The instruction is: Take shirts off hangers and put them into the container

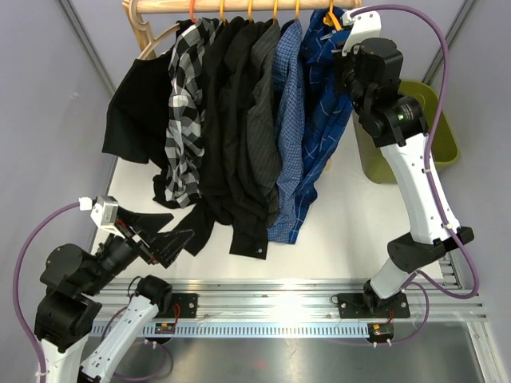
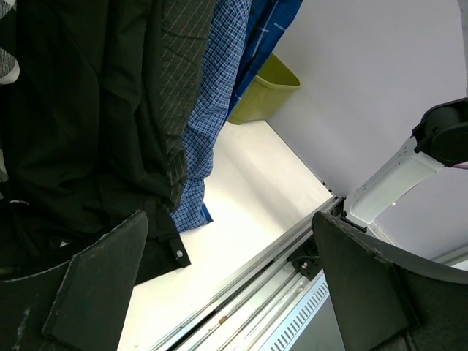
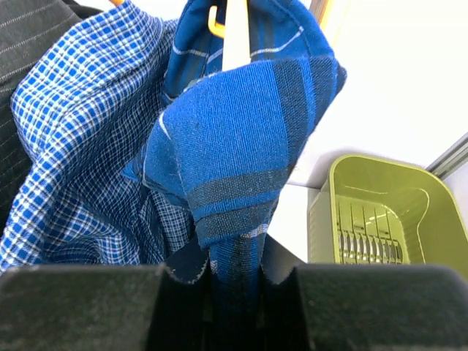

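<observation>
Several shirts hang in a row from orange hangers [image 1: 250, 9] on a rack. From right to left they are a dark blue plaid shirt [image 1: 319, 104], a lighter blue check shirt [image 1: 289, 120], a charcoal pinstripe shirt [image 1: 262, 120], black ones [image 1: 231, 120] and a black-and-white plaid shirt [image 1: 185, 104]. My right gripper [image 3: 234, 285] is shut on a bunched fold of the dark blue plaid shirt [image 3: 241, 139], just below its hanger [image 3: 214, 26]. The olive-green container [image 1: 447, 128] stands to the right, with nothing in it. My left gripper [image 1: 161, 231] hangs open and holds nothing, near the shirt tails at the front left.
A pale wooden rack [image 1: 239, 6] spans the back and curves down at the left. The shirt tails drape onto the white table [image 1: 343, 231]. A metal rail [image 1: 279, 291] runs along the near edge. Grey walls close in on both sides.
</observation>
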